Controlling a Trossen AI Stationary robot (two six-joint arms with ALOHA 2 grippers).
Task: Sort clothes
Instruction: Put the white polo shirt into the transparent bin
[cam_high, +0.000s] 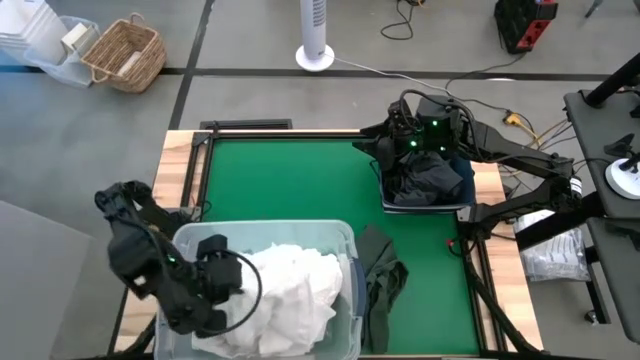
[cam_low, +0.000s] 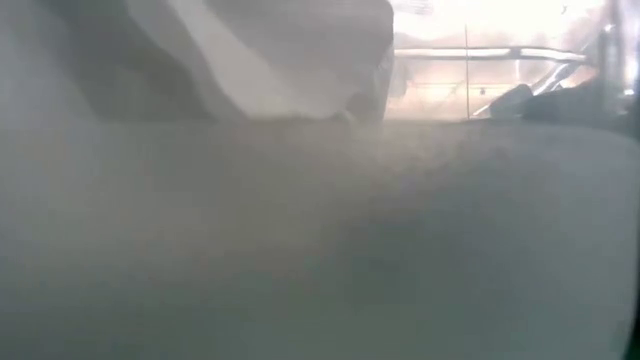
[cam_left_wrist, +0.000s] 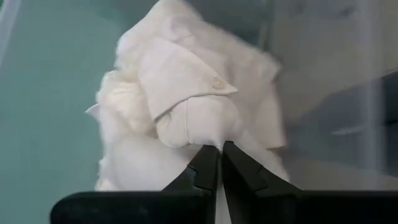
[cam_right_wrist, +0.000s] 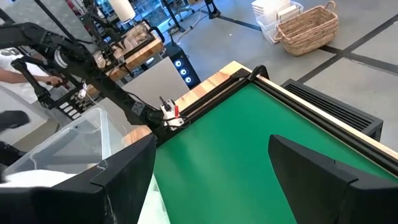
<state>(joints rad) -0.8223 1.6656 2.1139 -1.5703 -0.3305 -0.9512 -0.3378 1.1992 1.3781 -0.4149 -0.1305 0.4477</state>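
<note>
Counter (cam_high: 300, 180): green mat, mostly bare.

White clothes (cam_high: 290, 285) heaped in clear tub (cam_high: 340, 235) at near edge; I read them light, limp, bunching. Best pinch raised fold or collar, not flat spread.

Dark clothes (cam_high: 425, 180) piled in blue bin (cam_high: 385, 200), far right.

Olive garment (cam_high: 380, 275) draped just beside tub, unsorted; I'd pinch its top ridge.

Left gripper (cam_left_wrist: 221, 163) over white heap, fingers clenched, holding a white garment.

Right gripper (cam_right_wrist: 211, 180) above bin, fingers released.

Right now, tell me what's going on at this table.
Clothes are being sorted by colour. The left gripper, fingers shut, sits at the clear tub over the white clothes. The right gripper, fingers open, hovers by the blue bin of dark clothes. One olive garment lies on the green mat.
</note>
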